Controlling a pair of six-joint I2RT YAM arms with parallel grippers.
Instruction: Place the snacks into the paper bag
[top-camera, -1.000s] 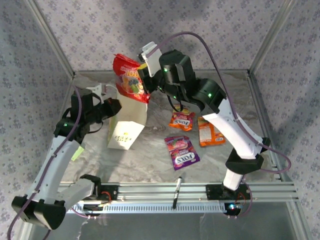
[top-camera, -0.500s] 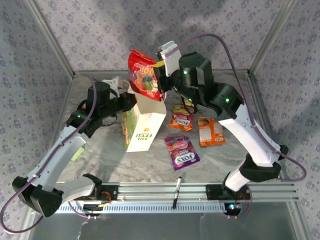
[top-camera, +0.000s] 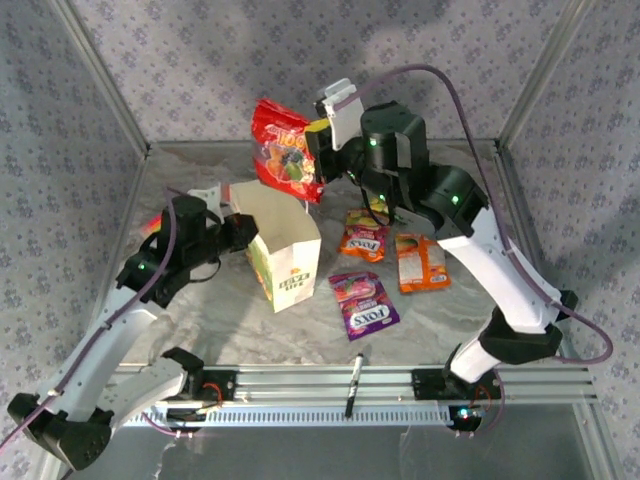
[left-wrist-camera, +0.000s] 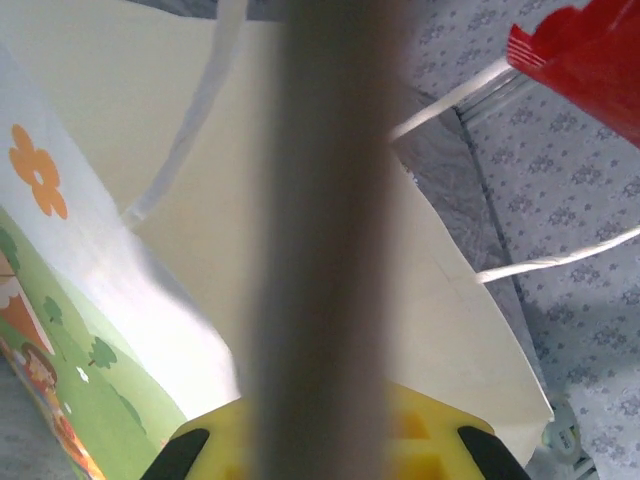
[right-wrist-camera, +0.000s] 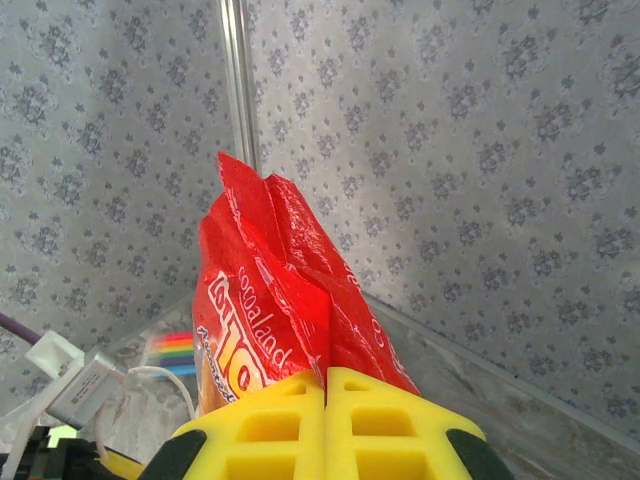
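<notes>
The paper bag (top-camera: 287, 262) stands open on the table, left of centre. My left gripper (top-camera: 243, 232) is shut on its left wall, which runs edge-on as a blurred strip (left-wrist-camera: 330, 220) between the yellow fingers (left-wrist-camera: 440, 445). My right gripper (top-camera: 318, 152) is shut on the red packet (top-camera: 287, 150), hanging just above and behind the bag's mouth. The same red packet (right-wrist-camera: 270, 290) rises from the shut right gripper (right-wrist-camera: 327, 385). An orange packet (top-camera: 363, 241), an orange-pink one (top-camera: 420, 263) and the purple FOXS packet (top-camera: 364, 304) lie to the bag's right.
A black pen (top-camera: 354, 384) lies at the table's near edge by the rail. A rainbow-striped item (right-wrist-camera: 175, 347) lies at the back left. The right arm's elbow hangs to the right of the packets. Flower-patterned walls close in the table on three sides.
Both arms shifted right with the bag and the red packet. The left arm then drew back towards the near left, turning the bag and setting it lower. The red packet stayed up.
</notes>
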